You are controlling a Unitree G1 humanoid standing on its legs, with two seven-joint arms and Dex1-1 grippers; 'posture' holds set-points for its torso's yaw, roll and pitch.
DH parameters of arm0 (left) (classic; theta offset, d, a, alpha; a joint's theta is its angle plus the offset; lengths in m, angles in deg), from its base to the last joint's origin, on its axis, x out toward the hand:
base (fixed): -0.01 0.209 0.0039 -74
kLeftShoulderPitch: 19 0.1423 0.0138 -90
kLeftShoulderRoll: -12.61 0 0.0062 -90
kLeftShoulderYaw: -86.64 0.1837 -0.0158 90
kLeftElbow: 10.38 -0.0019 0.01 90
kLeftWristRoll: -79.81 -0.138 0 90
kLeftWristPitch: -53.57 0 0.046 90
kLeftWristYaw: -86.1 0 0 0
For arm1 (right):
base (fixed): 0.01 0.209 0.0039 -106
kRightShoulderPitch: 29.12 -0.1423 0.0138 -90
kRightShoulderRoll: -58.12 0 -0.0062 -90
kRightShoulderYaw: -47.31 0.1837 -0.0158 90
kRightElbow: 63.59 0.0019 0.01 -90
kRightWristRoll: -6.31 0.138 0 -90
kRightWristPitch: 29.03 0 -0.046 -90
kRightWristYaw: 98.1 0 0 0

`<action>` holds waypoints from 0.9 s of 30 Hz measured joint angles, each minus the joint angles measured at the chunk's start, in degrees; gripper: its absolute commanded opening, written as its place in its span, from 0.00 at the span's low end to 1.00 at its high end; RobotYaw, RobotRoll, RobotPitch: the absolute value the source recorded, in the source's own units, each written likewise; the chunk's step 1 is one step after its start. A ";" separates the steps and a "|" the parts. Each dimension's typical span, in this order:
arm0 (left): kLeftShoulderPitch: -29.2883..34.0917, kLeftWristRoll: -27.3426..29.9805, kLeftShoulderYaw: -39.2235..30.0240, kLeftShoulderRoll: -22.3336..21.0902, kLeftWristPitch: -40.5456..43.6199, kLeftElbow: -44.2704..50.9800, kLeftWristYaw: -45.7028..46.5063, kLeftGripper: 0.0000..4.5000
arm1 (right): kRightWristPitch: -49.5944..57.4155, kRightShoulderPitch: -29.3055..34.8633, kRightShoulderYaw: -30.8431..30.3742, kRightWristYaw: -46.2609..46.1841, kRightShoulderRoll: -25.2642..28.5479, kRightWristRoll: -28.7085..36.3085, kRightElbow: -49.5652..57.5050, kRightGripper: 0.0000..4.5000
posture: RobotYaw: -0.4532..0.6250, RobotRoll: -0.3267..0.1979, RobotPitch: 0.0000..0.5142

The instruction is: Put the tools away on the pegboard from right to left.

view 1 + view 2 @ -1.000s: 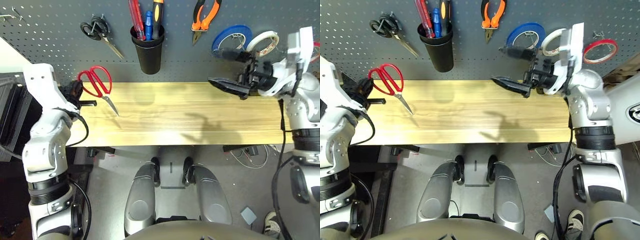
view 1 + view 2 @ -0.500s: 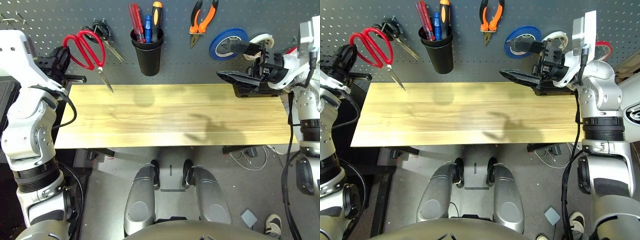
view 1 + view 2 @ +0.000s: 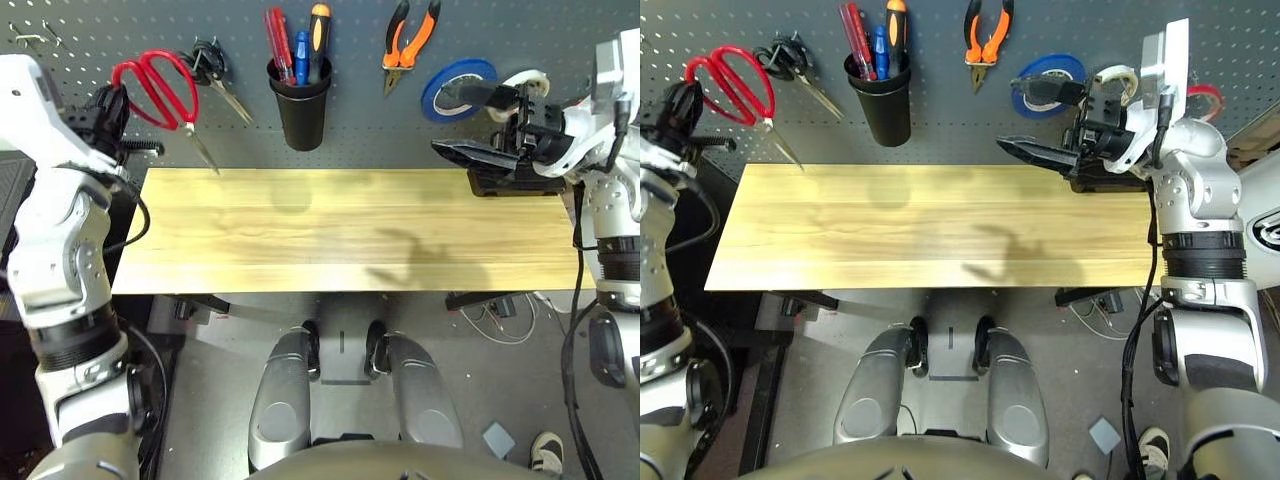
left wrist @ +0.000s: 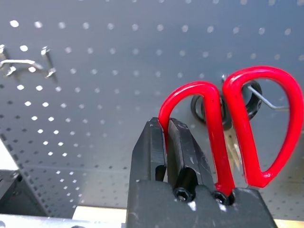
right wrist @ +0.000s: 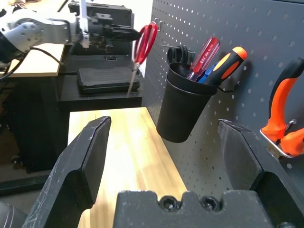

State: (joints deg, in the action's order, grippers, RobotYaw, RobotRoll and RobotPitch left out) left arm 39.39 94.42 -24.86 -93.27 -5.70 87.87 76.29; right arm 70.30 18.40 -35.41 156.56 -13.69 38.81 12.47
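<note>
Left fingers point(image 4: 161, 142) around red-handled scissors point(image 4: 237, 128) loop.

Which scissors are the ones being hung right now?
Look at the left end of the pegboard, left of the black cup. The red-handled scissors are pinched in the left gripper, blades down. The neighbouring black-handled scissors already hang on a hook.

Even, bright indoor light falls from overhead. The pale wooden tabletop point(image 3: 340, 225) carries soft grey shadows: one at 12 o'clock under the black cup point(image 3: 302, 100), another broken one toward 3 o'clock. The pegboard point(image 3: 120, 30) stays dark and matte, without glare. The head views bow slightly at their edges. In the left wrist view the red-handled scissors point(image 4: 237, 123) are sharp.
</note>
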 measured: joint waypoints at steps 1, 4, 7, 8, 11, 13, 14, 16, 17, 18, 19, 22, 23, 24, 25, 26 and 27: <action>-0.40 -0.12 0.43 0.25 -0.65 -0.96 -0.12 0.01 | 0.01 0.00 -0.02 -0.08 -0.04 -0.01 0.05 1.00 | 0.46 0.62 0.38; -1.34 -0.35 1.80 1.07 -2.39 -3.39 -0.50 0.01 | 0.07 0.01 -0.03 -0.48 -0.13 -0.02 0.37 1.00 | 0.45 0.62 0.38; -2.68 -0.77 2.82 2.23 -4.08 -6.30 -0.49 0.01 | 0.15 0.12 -0.12 -0.80 -0.16 -0.04 0.68 1.00 | 0.44 0.62 0.39; -3.39 -1.02 3.19 2.58 -4.58 -7.56 -0.48 0.01 | 0.25 0.22 -0.13 -0.90 -0.17 -0.04 0.79 1.00 | 0.44 0.62 0.39; -4.46 -1.44 4.18 3.38 -5.78 -10.06 -0.48 0.01 | 0.50 0.32 -0.16 -1.06 -0.17 -0.04 1.30 1.00 | 0.44 0.62 0.39; -5.14 -1.54 4.63 3.88 -6.46 -11.48 -0.48 0.01 | 0.59 0.34 -0.16 -1.19 -0.17 -0.04 1.36 1.00 | 0.44 0.62 0.39; -5.35 -1.55 4.64 3.92 -6.74 -11.71 -0.46 0.01 | 0.62 0.34 -0.16 -1.24 -0.17 -0.04 1.39 1.00 | 0.42 0.62 0.39; -5.92 -1.58 4.63 3.91 -7.24 -11.85 -0.33 0.01 | 0.65 0.35 -0.15 -1.30 -0.15 -0.05 1.39 1.00 | 0.42 0.62 0.39; -6.14 -1.58 4.61 3.90 -7.55 -11.86 -0.30 0.01 | 0.65 0.35 -0.15 -1.34 -0.15 -0.05 1.39 1.00 | 0.42 0.62 0.39; -6.29 -1.58 4.60 3.90 -7.77 -11.89 -0.27 0.01 | 0.65 0.35 -0.16 -1.38 -0.15 -0.06 1.39 1.00 | 0.42 0.62 0.39; -6.32 -1.58 4.60 3.90 -7.95 -11.97 -0.24 0.01 | 0.65 0.35 -0.15 -1.41 -0.15 -0.06 1.39 1.00 | 0.43 0.62 0.38; -6.34 -1.57 4.59 3.90 -8.62 -12.80 0.10 0.01 | 0.65 0.35 -0.16 -1.45 -0.15 -0.31 1.39 1.00 | 0.43 0.62 0.38; -6.34 -1.54 4.59 3.90 -8.69 -12.87 0.12 0.01 | 0.65 0.35 -0.16 -1.46 -0.15 -0.52 1.39 1.00 | 0.43 0.62 0.38; -6.33 -1.52 4.55 3.90 -8.70 -12.81 0.13 0.01 | 0.64 0.35 -0.16 -1.47 -0.15 -0.62 1.39 1.00 | 0.43 0.62 0.38; -6.25 -1.50 4.45 3.90 -8.70 -12.57 0.18 0.01 | 0.62 0.35 -0.16 -1.47 -0.16 -0.66 1.39 1.00 | 0.43 0.62 0.38; -6.16 -1.47 4.37 3.90 -8.70 -12.29 0.24 0.01 | 0.60 0.35 -0.16 -1.47 -0.16 -0.71 1.36 1.00 | 0.43 0.62 0.37; -5.70 -1.43 4.16 3.90 -8.70 -11.36 0.29 0.01 | 0.57 0.35 -0.16 -1.46 -0.16 -0.78 1.34 1.00 | 0.43 0.62 0.37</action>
State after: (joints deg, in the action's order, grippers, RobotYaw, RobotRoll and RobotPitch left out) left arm 33.69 92.99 -20.70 -89.37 -14.40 76.51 76.58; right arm 70.87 18.75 -35.56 155.09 -13.85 38.03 13.81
